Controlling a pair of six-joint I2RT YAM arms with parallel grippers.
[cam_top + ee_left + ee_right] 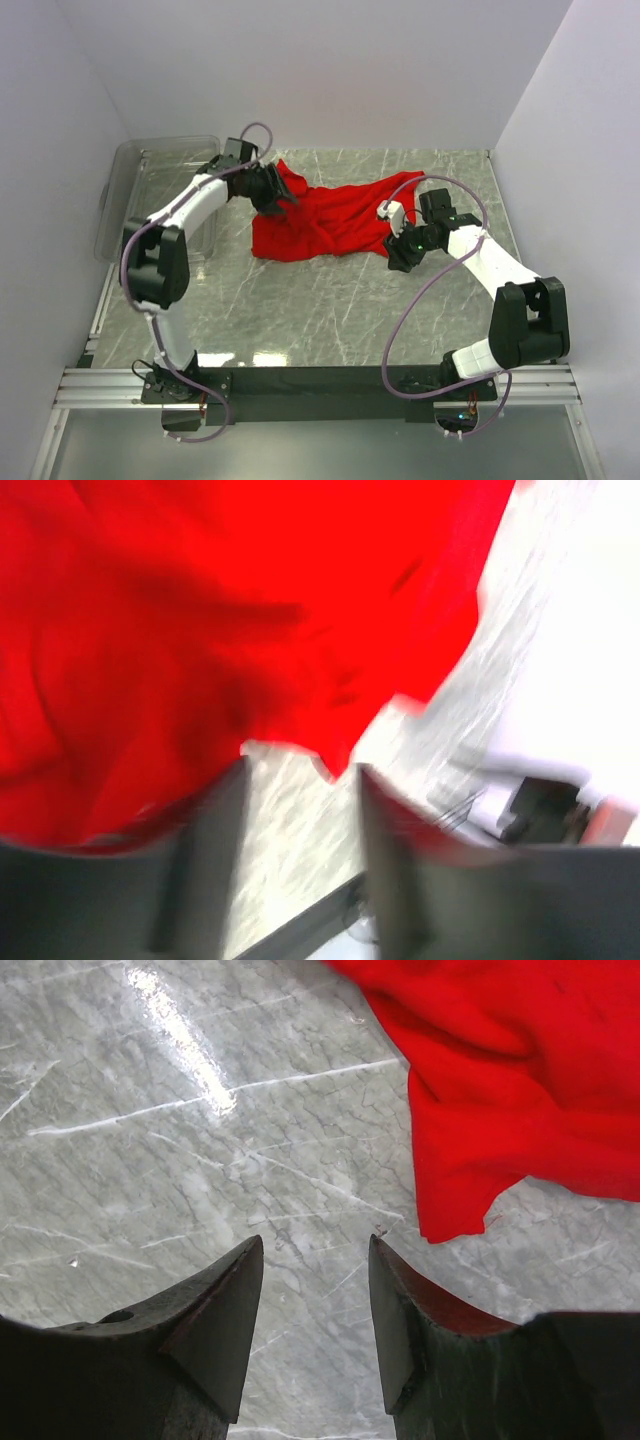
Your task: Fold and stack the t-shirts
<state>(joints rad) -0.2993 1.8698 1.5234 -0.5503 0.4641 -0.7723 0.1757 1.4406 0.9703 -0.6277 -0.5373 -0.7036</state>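
The red t-shirt (325, 220) lies bunched on the bench (330, 310). The left pincer (300, 772) seems parted and empty at its edge, though blurred; the right pincer (315, 1245) gapes over bare marble. Either may pinch several layers, skewing the fold.

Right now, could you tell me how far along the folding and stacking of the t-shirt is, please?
Done: nothing visible; the red t-shirt lies crumpled and unfolded on the table. In hand: nothing gripped; the left gripper is open at the shirt's edge, the right gripper open over bare table beside it. Remaining: spreading, folding, stacking.
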